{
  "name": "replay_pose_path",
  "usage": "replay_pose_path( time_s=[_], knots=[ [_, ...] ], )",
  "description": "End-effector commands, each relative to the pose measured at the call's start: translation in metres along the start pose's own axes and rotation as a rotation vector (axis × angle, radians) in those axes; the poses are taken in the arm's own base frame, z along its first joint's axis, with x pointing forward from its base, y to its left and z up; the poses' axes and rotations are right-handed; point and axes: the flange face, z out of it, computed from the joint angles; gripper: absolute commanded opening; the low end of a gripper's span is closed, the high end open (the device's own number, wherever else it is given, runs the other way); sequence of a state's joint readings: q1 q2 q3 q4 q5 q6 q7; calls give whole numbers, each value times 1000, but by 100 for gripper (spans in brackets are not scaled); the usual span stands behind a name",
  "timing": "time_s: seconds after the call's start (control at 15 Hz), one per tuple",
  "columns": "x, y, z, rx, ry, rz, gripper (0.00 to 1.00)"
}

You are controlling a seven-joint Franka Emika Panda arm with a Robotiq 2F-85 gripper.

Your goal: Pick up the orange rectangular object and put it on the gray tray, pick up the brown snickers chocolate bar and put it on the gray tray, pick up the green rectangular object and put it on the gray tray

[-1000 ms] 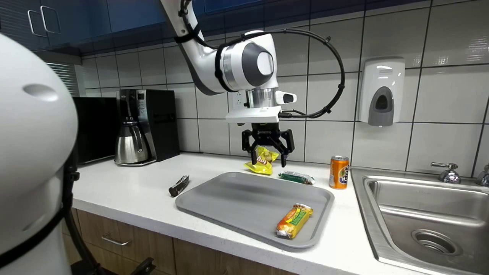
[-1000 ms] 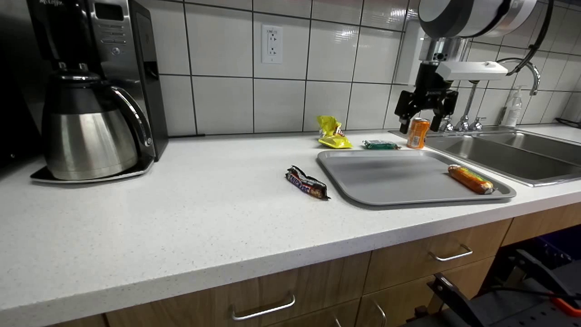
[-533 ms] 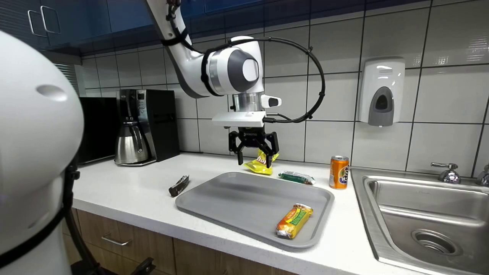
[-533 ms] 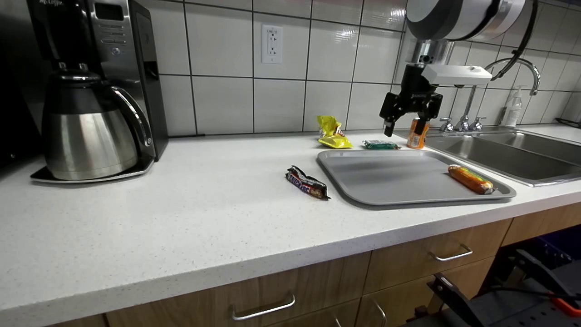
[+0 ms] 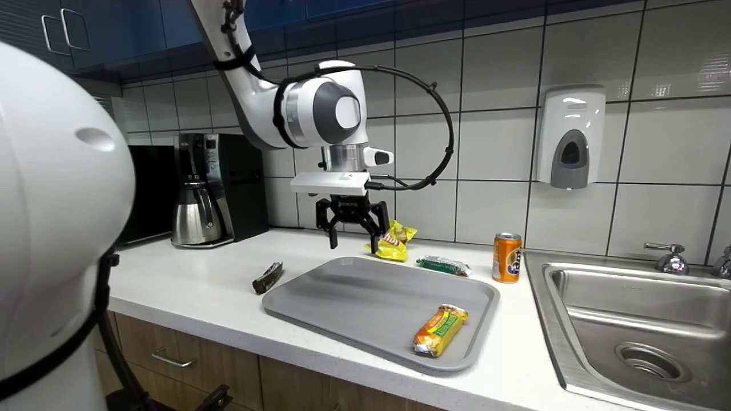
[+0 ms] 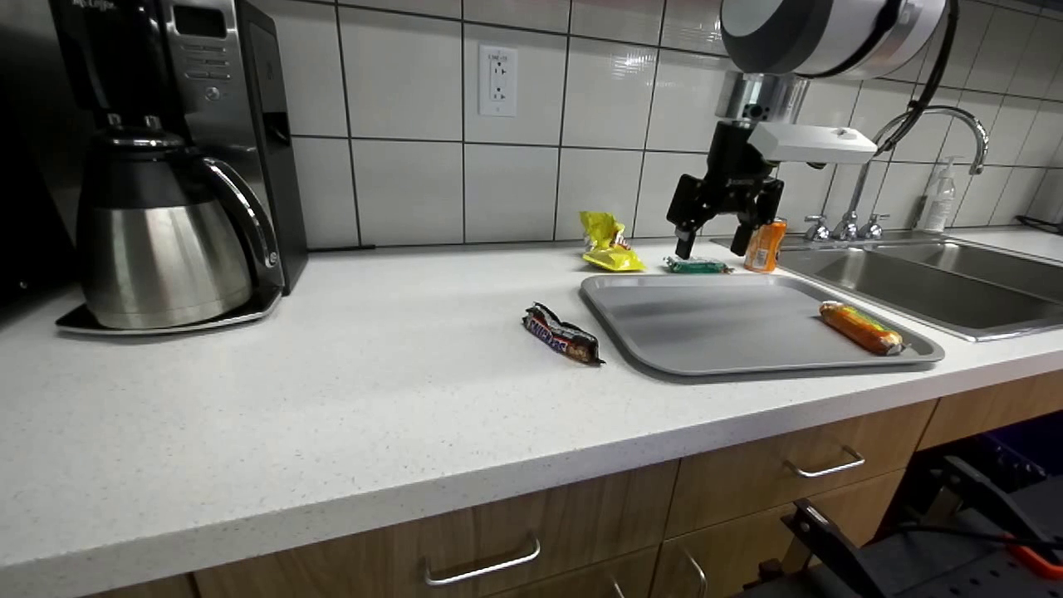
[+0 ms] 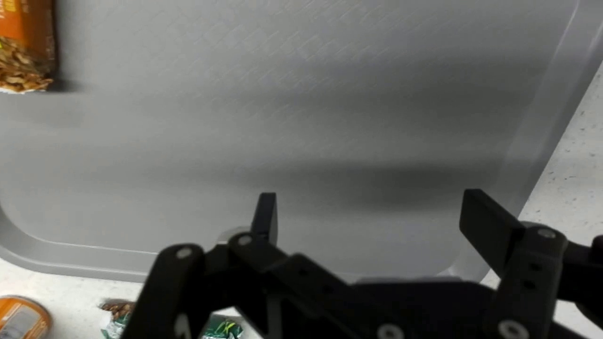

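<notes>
The orange rectangular object lies on the gray tray, near the tray's end closest to the sink; its corner also shows in the wrist view. On the bare counter beside the opposite end of the tray is the brown snickers chocolate bar. The green rectangular object rests behind the tray's back edge, partly covered by my fingers in the wrist view. My gripper hangs above the tray, pointing down. Its fingers stand wide apart with only tray surface seen between them, so it is open and holds nothing.
A crumpled yellow bag lies near the wall behind the tray. An orange drink can stands upright between the tray and the metal sink. A coffee maker with a steel carafe occupies the counter's far end.
My arm has moved away from the sink side, toward the brown bar's end of the tray, and slightly lower. The gripper has stayed open. Objects on counter and tray have not moved.
</notes>
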State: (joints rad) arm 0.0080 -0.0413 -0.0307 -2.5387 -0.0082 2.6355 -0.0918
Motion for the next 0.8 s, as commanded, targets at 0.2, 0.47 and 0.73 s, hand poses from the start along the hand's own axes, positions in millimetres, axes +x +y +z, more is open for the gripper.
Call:
replay_pose_path(
  time_s=[0.2,0.47,0.73],
  knots=[
    [-9,-41,-6,14,37,-38,100],
    [-13,-66,-6,24,41,-84,100],
    [-19,-89,-4,32,35,-141,100]
  ],
)
